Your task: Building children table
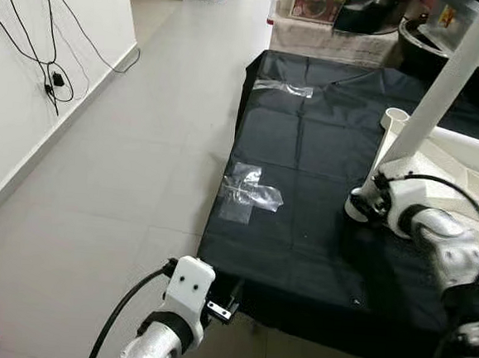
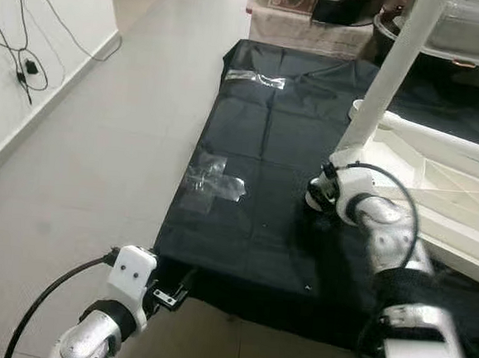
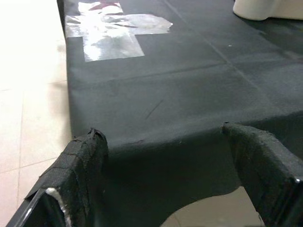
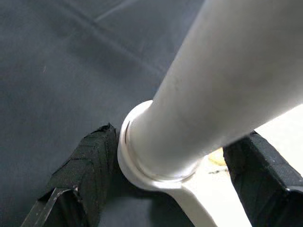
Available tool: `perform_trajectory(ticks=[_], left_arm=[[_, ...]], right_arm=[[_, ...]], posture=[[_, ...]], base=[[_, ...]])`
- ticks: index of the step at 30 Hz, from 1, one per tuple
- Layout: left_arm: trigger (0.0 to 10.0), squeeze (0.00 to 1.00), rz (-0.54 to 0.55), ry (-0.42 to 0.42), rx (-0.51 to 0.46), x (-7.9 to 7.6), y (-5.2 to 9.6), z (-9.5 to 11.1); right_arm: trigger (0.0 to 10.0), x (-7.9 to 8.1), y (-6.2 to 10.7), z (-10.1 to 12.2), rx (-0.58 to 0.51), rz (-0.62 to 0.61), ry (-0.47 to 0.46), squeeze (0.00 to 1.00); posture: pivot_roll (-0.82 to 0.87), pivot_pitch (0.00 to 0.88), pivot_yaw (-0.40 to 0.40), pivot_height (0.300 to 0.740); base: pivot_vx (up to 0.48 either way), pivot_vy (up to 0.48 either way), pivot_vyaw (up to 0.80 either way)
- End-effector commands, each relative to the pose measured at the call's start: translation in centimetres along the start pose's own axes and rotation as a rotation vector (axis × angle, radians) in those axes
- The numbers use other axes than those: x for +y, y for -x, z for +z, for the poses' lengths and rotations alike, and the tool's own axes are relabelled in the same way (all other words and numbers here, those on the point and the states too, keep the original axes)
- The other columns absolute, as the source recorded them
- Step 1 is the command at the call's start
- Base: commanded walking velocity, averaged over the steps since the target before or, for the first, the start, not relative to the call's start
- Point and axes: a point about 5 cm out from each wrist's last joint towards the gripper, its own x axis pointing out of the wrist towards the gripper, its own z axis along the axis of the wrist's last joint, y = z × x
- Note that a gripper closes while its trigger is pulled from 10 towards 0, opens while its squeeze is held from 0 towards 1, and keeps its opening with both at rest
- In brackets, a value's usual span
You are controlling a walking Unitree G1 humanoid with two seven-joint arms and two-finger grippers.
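On the far left, black cables [image 1: 34, 43] hang down a white wall above a pale tiled floor [image 1: 114, 186]. The left pincer [image 3: 165, 175] is low at the near edge of the black cloth-covered surface [image 1: 301, 234], its two black fingers [image 3: 78, 165] spread wide with nothing between them, facing the hanging edge of the cloth. Patches of clear tape [image 1: 248, 192] are stuck to the cloth farther in.

To the right lies the white children's table [image 2: 438, 190], upside down on the cloth, its frame and underside facing up. One long white round leg [image 1: 455, 76] slants up from a socket at the near corner, and a short white socket [image 1: 394, 118] stands just behind it. The right pincer [image 4: 175, 165] sits at the base of that leg, fingers either side of the collar [image 4: 142, 161]; whether they actually press it I cannot tell.

My judgement: one leg is being seated, its tightness is unclear, and the other legs appear yet to be fitted.
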Motion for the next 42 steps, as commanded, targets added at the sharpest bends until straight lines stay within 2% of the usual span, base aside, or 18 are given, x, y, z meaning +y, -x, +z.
perform_trajectory(ticks=[1, 3, 8, 12, 13, 16, 19, 22, 26, 35, 38, 42], left_arm=[[10.0, 0.00, 0.000, 0.012, 0.010, -0.3, 0.2, -0.1], [10.0, 0.00, 0.001, 0.017, 0.011, -0.4, 0.4, 0.0], [10.0, 0.00, -0.001, 0.015, 0.013, -0.5, 0.6, 0.1], [10.0, 0.00, -0.003, 0.011, 0.014, -0.5, 0.7, 0.1], [10.0, 0.00, -0.007, 0.005, 0.015, -0.7, 1.0, 0.3], [10.0, 0.00, -0.004, 0.009, 0.019, -0.9, 1.4, 0.5], [10.0, 0.00, -0.002, 0.011, 0.020, -0.9, 1.5, 0.5], [10.0, 0.00, 0.001, 0.013, 0.023, -0.9, 1.7, 0.6], [10.0, 0.00, 0.000, 0.013, 0.027, -0.9, 1.8, 0.6], [10.0, 0.00, -0.001, 0.012, 0.034, -1.0, 1.8, 0.7], [10.0, 0.00, 0.003, 0.012, 0.036, -1.0, 1.9, 0.8], [10.0, 0.00, 0.004, 0.010, 0.039, -1.0, 2.0, 0.8]], right_arm=[[10.0, -0.6, 0.0, -0.2, 0.042, 0.041, 0.012, 0.00], [10.0, -2.6, 0.6, 0.0, 0.092, 0.034, 0.037, 0.00], [10.0, -4.0, 1.1, 0.1, 0.145, 0.022, 0.086, 0.00], [10.0, -4.1, 1.2, 0.1, 0.164, 0.036, 0.094, 0.00], [10.0, -3.9, 1.2, 0.0, 0.219, 0.124, 0.128, 0.00], [10.0, -3.5, 1.3, 0.1, 0.254, 0.225, 0.158, 0.00], [10.0, -3.7, 1.3, 0.5, 0.257, 0.241, 0.171, 0.00], [10.0, -4.7, 1.6, 1.6, 0.229, 0.171, 0.163, 0.00], [10.0, -5.1, 1.8, 1.9, 0.230, 0.152, 0.178, 0.00], [10.0, -4.7, 1.9, 0.2, 0.402, 0.238, 0.334, 0.00], [10.0, -4.3, 1.8, -0.1, 0.442, 0.268, 0.373, 0.00], [10.0, -4.7, 2.1, -0.4, 0.487, 0.276, 0.408, 0.00]], posture=[[0.08, 0.193, -0.076, 0.740], [0.08, 0.201, -0.078, 0.740], [0.08, 0.215, -0.077, 0.740], [0.08, 0.222, -0.075, 0.740], [0.09, 0.251, -0.078, 0.740], [0.09, 0.260, -0.078, 0.740], [0.09, 0.273, -0.082, 0.740], [0.09, 0.279, -0.081, 0.740], [0.09, 0.278, -0.081, 0.740], [0.09, 0.284, -0.080, 0.740], [0.09, 0.289, -0.082, 0.740], [0.09, 0.288, -0.083, 0.740]], base=[[0.000, 0.000, 0.00], [0.000, 0.000, 0.00], [0.000, 0.000, 0.00], [0.000, 0.000, 0.00], [0.000, 0.000, 0.00], [0.000, 0.000, 0.00], [0.000, 0.000, 0.00], [0.000, 0.000, 0.00], [0.000, 0.000, 0.00], [0.000, 0.000, 0.00], [0.000, 0.000, 0.00], [0.000, 0.000, 0.00]])
